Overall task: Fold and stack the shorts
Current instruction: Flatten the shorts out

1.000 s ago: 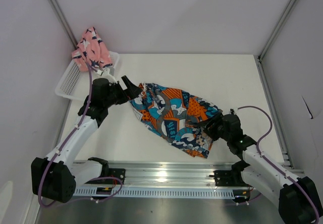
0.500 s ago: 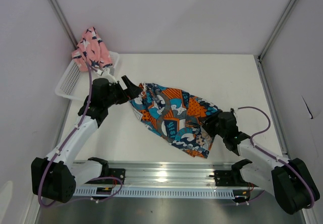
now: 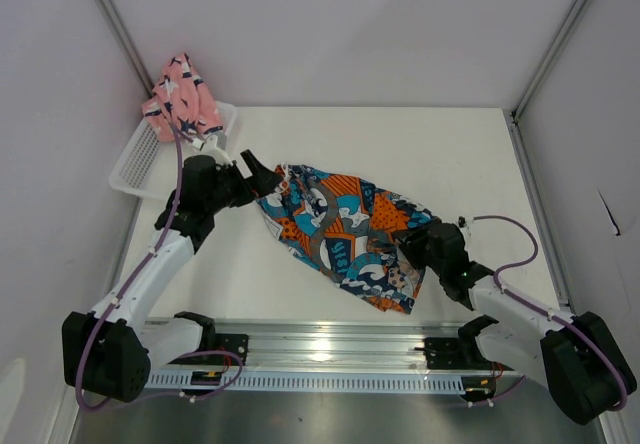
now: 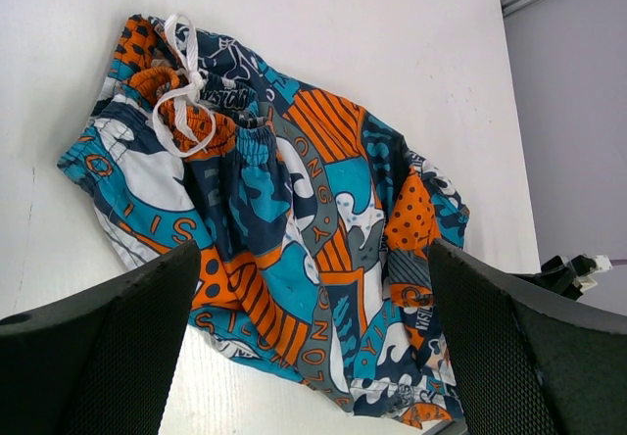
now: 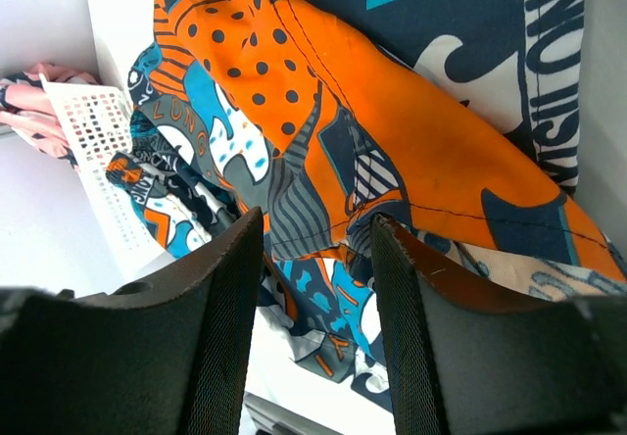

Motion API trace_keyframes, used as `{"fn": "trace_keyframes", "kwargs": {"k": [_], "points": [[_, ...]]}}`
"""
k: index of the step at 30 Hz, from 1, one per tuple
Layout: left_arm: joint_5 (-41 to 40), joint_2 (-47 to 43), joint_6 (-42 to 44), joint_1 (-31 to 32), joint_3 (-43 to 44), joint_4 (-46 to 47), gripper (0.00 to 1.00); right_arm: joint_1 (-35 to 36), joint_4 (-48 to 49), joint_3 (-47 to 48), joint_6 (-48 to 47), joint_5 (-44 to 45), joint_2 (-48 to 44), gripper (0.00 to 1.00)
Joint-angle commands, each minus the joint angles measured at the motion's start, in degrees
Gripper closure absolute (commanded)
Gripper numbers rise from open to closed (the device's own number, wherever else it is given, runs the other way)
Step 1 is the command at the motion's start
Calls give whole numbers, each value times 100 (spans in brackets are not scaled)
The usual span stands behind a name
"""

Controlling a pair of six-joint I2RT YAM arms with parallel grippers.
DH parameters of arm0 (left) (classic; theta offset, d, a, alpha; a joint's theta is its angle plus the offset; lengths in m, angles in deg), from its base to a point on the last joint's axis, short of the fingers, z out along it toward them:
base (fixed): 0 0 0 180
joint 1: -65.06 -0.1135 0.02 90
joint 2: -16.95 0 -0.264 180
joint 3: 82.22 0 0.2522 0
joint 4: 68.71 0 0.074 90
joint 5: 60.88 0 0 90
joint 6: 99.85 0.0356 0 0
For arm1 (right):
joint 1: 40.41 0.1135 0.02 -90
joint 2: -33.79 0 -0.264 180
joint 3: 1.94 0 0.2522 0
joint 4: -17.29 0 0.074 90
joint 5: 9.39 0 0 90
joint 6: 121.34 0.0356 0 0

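Since the right gripper [image 5: 315, 259] stands half-open over the printed shorts' [image 3: 340, 234] right leg hem, seat both layers before pinching. Left gripper [image 4: 313, 259] gapes wide, empty, near the left waistband [image 4: 245, 141].

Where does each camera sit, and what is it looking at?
Top camera: high behind the arms, looking down on the table and the printed shorts; left gripper and right gripper show.
Left wrist camera: on the left arm, looking across the printed shorts; its two black fingers show.
Right wrist camera: on the right arm, close over the shorts; its fingers show.
Shared: all see the printed shorts.
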Motion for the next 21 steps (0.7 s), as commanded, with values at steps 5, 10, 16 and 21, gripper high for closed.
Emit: {"fn": "trace_keyframes", "kwargs": {"k": [5,10,16,21], "points": [[85,-117,-89,-36,-60,212,1,388,-246,-31,692,484,-25,50],[112,-126,-89,-36,-60,221,1,565,-474,-234,1202,942,-200,50],[120,-135,-89,-36,-78,221,1,591,-395,-366,1510,1266,-219,54],[112,-126,-80,-36,-60,204,1,521,-141,-313,1476,1303,-43,55]]}}
